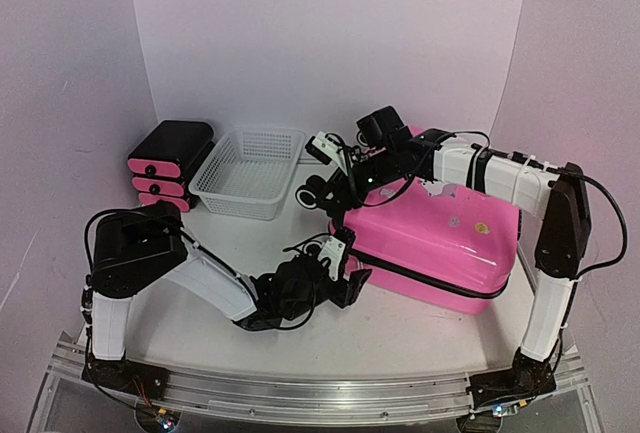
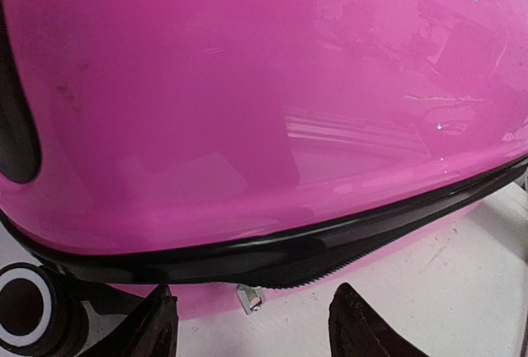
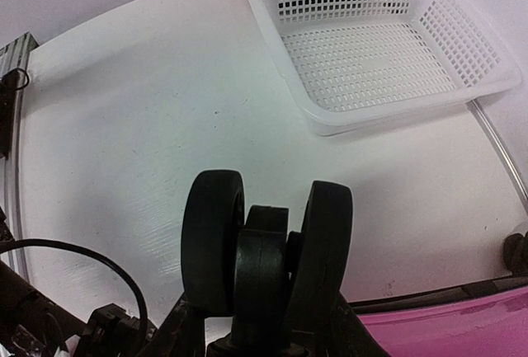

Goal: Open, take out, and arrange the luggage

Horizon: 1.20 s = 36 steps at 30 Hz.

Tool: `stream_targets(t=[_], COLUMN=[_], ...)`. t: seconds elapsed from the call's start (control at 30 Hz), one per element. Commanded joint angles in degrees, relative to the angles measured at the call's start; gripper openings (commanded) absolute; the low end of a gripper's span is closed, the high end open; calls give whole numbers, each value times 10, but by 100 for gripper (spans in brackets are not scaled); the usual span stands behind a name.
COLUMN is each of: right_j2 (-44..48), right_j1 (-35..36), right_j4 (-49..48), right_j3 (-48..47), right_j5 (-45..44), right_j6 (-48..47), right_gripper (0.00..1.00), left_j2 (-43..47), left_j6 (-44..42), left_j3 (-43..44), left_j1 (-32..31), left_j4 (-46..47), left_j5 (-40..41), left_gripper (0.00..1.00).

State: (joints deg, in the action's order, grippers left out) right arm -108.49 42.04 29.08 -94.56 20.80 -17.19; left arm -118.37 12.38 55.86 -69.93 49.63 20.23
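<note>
Gaping left claw [image 2: 254, 328] at luggage [image 2: 247, 110] zipper pull [image 2: 250, 298]

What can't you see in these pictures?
1. Inside the luggage: all views, its closed pink shell hides it.
2. Hold of the right gripper: right wrist view, the black wheel stands in front; top view, too small.
3. What the stickers show: top view, too small.

**White links, black joints**

The left arm [image 1: 210, 288] and the right arm [image 1: 545, 313] have smooth white link covers between rounded black joint housings. Thin black cables [image 3: 41, 241] run along them. The bases [image 1: 510, 390] are black. The left fingers [image 2: 363, 332] are dark and matte.
</note>
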Motion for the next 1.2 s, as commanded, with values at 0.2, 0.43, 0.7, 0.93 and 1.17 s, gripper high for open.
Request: stream_targets(t=[0.2,0.43,0.7,0.93,1.17], right_j2=[7,7,8,6,9], right_j1=[-2,-2,-2,-2,-2], right_j4=[-42,-43,-42,-43,-44], right_j3=[-3,-7,-7,-6,-3], right_j5=[47,53,56,62,78], right_j6=[54,62,66,72,76], right_gripper=[5,2,0,0,0], left_j2=[-30,-29,-23,-19,0], left_j6=[-30,-27,-33,-37,-53], left_j3=[17,31,33,33,7], left_j1=[28,31,31,31,34], left_j4=[90,102,112,111,109], left_j5=[-49,-51,-49,-39,5], left_gripper=[60,38,30,12,0])
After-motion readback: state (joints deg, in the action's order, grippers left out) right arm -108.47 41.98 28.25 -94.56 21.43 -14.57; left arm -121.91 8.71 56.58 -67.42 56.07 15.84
